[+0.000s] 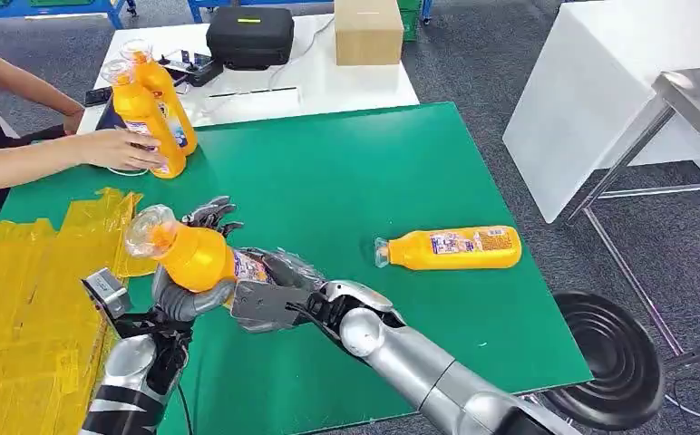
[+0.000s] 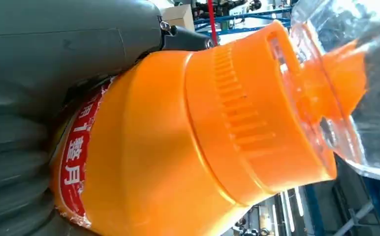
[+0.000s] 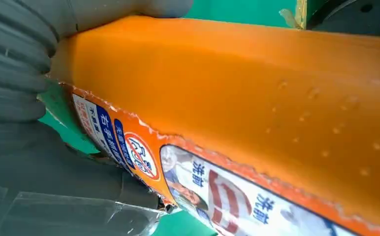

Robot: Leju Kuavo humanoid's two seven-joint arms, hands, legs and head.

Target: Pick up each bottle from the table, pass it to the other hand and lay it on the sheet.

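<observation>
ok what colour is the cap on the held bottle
Clear, over an orange neck, on the held bottle; best in the left wrist view.

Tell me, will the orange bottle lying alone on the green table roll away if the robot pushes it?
Probably not far: the lying bottle looks flat-sided, so it would likely slide on the table rather than roll. Its smooth plastic may be slippery. It looks stiff, not floppy.

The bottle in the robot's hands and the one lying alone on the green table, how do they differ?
The held bottle is off the table, gripped between the left hand and right hand, cap tilted upward. The lone bottle lies flat on the green table, untouched. Both are orange with clear caps and printed labels.
</observation>
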